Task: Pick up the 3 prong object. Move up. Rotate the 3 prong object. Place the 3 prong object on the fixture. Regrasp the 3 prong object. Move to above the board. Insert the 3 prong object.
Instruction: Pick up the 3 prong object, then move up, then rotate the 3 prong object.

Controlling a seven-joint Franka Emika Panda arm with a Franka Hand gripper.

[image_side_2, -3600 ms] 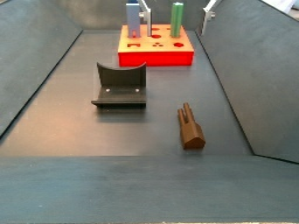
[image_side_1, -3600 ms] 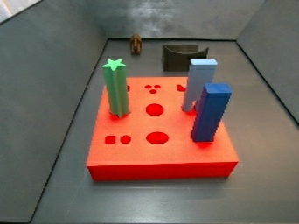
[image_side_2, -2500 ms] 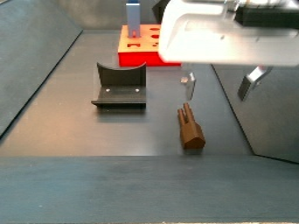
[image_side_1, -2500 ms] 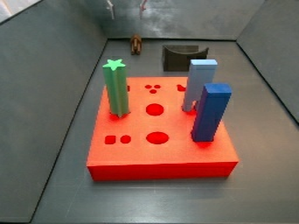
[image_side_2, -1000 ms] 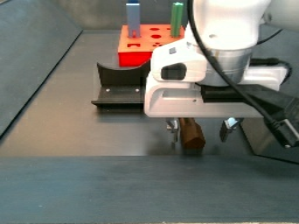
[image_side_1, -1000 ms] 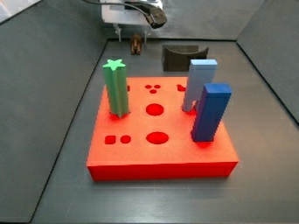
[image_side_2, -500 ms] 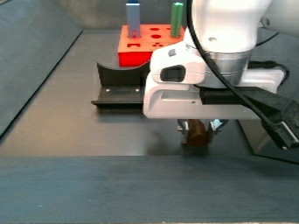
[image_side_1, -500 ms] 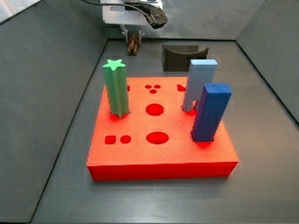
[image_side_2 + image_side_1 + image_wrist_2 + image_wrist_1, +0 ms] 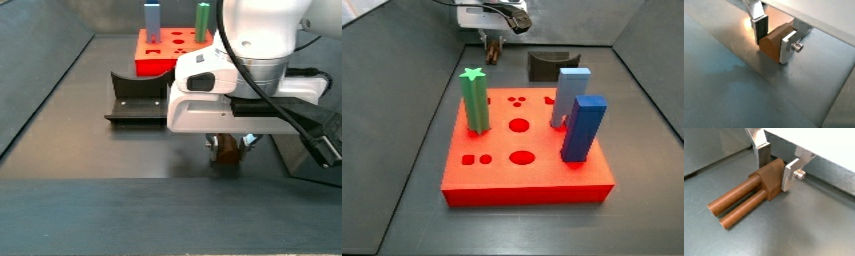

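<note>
green star post [image 9: 473, 98]: upright on board's left side, side view
board [image 9: 523, 178]: red slab on floor, holes in top; two blue blocks [image 9: 580, 125] upright on its right side
gripper [image 9: 777, 164]: low at the far end of the bin from the board, over the floor; jaws pinching the 3 prong object's block end, both plates touching it in both wrist views
3 prong object [image 9: 749, 197]: brown, between the fingers, prongs pointing away from gripper; floor contact unclear
fixture [image 9: 136, 97]: dark, on floor, between board and gripper, apart from both

1 gripper [image 9: 777, 164] | 1 3 prong object [image 9: 747, 198] | 1 fixture [image 9: 136, 97] | 1 board [image 9: 523, 150] | 2 blue blocks [image 9: 583, 127] | 1 green post [image 9: 474, 100]
</note>
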